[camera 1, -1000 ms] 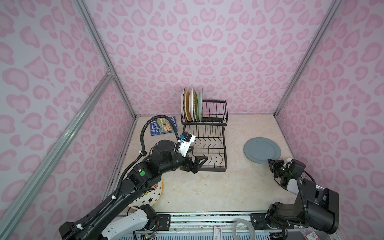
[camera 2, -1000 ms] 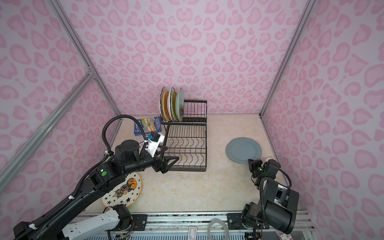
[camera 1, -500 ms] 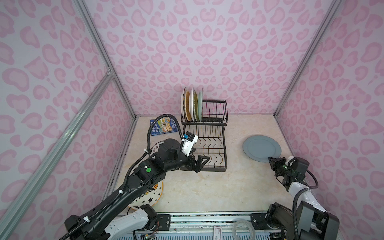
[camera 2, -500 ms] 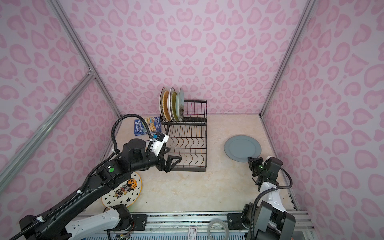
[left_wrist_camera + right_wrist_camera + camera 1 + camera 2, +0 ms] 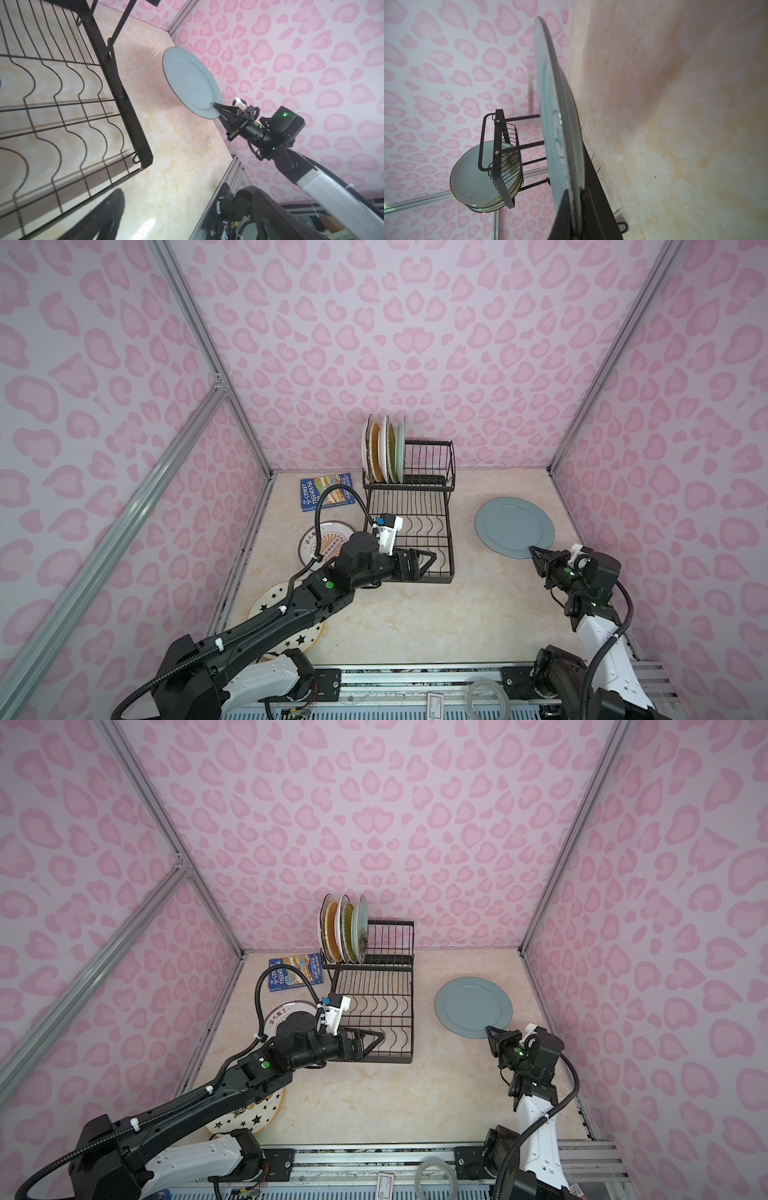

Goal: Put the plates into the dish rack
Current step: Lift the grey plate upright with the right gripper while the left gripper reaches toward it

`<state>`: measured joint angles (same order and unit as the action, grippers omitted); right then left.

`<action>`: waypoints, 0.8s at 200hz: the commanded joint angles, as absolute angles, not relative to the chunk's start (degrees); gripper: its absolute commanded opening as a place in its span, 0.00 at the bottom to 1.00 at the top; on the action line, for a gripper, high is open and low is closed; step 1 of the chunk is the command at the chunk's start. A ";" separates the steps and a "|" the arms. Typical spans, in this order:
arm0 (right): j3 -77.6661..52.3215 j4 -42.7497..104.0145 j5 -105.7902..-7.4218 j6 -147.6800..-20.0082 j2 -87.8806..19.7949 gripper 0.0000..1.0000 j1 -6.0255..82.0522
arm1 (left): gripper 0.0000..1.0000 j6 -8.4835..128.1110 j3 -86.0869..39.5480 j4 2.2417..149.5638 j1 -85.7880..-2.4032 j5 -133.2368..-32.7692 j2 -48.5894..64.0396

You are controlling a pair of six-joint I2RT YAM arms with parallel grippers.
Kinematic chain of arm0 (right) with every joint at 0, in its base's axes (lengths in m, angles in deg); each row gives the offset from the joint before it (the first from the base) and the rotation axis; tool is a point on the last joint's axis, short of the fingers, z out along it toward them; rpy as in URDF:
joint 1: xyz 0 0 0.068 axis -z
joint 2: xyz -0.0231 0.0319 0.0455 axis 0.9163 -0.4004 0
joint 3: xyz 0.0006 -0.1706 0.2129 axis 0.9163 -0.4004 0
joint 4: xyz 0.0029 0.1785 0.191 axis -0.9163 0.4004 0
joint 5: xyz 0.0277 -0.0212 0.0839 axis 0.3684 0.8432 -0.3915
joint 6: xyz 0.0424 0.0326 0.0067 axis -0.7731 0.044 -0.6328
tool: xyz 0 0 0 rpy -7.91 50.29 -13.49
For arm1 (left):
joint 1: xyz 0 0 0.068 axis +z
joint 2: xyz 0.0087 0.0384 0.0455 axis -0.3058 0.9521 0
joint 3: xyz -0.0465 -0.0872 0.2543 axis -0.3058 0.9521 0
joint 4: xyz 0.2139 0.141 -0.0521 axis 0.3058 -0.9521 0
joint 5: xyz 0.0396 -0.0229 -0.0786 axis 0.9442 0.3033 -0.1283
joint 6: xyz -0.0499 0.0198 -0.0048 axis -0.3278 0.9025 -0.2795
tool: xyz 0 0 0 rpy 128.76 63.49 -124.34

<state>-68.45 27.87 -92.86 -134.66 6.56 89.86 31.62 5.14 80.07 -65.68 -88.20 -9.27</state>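
While your right gripper (image 5: 534, 551) is clamped on the near rim of the plain grey-blue plate (image 5: 514, 526), that plate sits to the right of the dish rack (image 5: 450, 531), apart from it, low over the marble-look tabletop (image 5: 415, 622). In the right wrist view you see the plate edge-on, with one finger (image 5: 565, 209) on its upper face and the other beneath. The gripped side is raised off the tabletop, but you cannot tell whether the far rim touches down.

Your left gripper (image 5: 428, 562) has its jaws wide apart with nothing between them, and it is level above the front edge of the rack's lower tray. Four plates (image 5: 384, 452) stand upright at the left end of the raised basket, the teal flowered plate (image 5: 362, 932) rightmost.

To the rack's left, a plate with an orange sunburst print (image 5: 328, 536) lies flat, partly hidden by your left arm. A star-printed plate (image 5: 270, 605) lies nearer the front under that arm, and a blue book (image 5: 326, 495) lies by the back wall.
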 commanded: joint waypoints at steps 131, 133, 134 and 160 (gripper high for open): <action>-69.71 30.69 -86.66 -141.82 21.46 0.00 74.33 | 0.88 3.08 1.46 110.45 -74.84 -78.44 16.74; -69.74 30.69 -86.64 -141.82 21.49 0.00 74.31 | 0.87 2.98 1.38 110.69 -74.84 -78.39 17.06; -69.72 30.69 -86.59 -141.82 21.50 0.00 74.22 | 0.87 2.92 1.33 110.83 -74.89 -78.39 17.20; -69.71 30.69 -86.20 -142.27 22.02 0.00 73.14 | 0.77 0.73 -0.25 111.55 -74.93 -78.06 19.83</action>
<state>-70.11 36.30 -86.48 -141.52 21.38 73.88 3.82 1.44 107.10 -74.86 -79.15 18.03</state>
